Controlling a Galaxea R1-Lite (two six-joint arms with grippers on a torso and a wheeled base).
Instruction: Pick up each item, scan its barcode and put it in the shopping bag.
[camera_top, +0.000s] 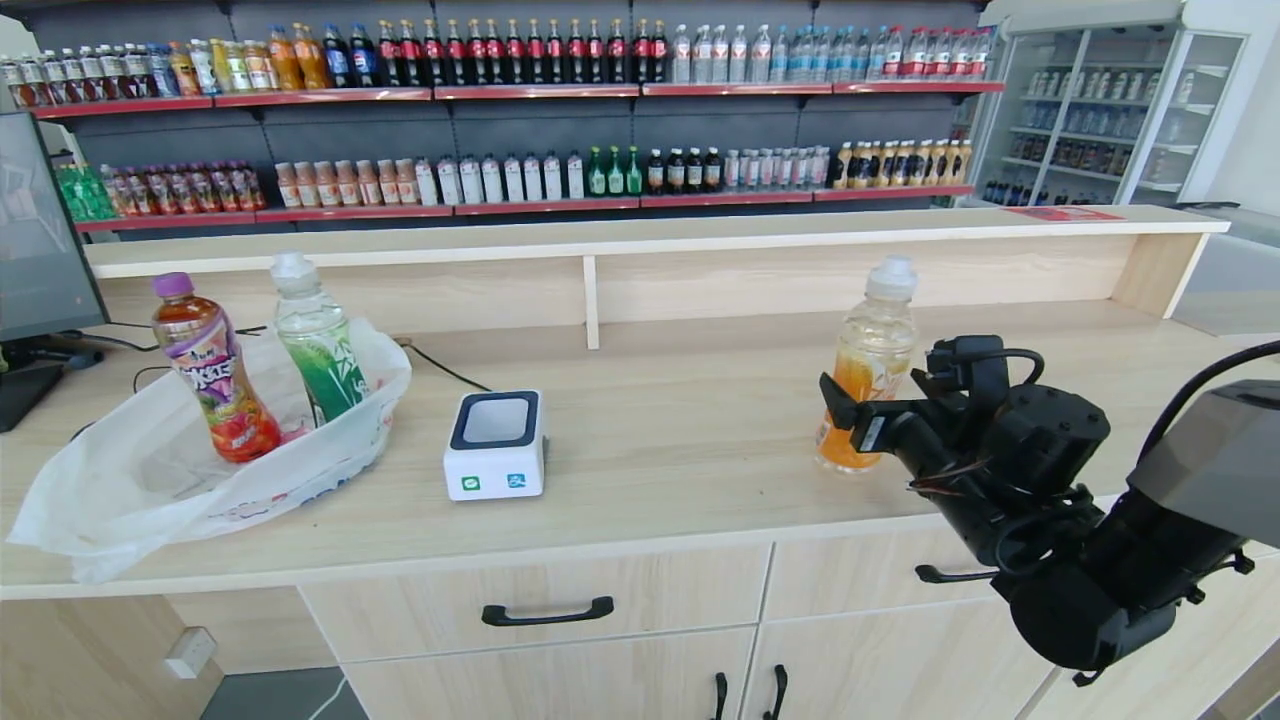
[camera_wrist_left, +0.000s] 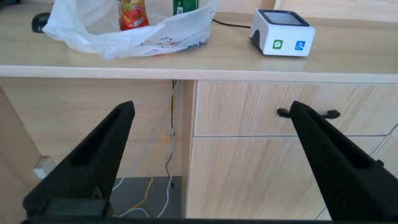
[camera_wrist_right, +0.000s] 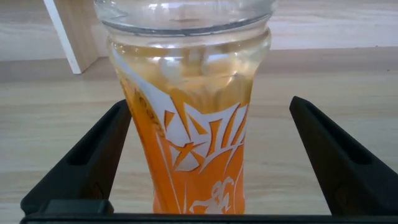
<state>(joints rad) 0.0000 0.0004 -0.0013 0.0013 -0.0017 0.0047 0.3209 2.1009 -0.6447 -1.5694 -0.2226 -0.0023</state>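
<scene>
An orange drink bottle (camera_top: 868, 360) with a white cap stands upright on the right part of the wooden counter (camera_top: 680, 450). My right gripper (camera_top: 850, 410) is open at its lower half, and the bottle (camera_wrist_right: 193, 124) stands between the two fingers (camera_wrist_right: 93, 162). A white barcode scanner (camera_top: 495, 443) sits mid-counter. At the left, the white shopping bag (camera_top: 150, 480) holds a purple-capped red bottle (camera_top: 212, 375) and a green bottle (camera_top: 318, 345), both upright. My left gripper (camera_wrist_left: 212, 106) is open and empty below counter level, facing the cabinet, with the scanner (camera_wrist_left: 282, 32) and bag (camera_wrist_left: 143, 37) above it.
A raised wooden ledge (camera_top: 600, 240) runs along the back of the counter. A monitor (camera_top: 35, 250) stands at the far left, with cables behind the bag. Drawers with black handles (camera_top: 547, 612) sit under the counter. Drink shelves (camera_top: 530, 95) line the wall behind.
</scene>
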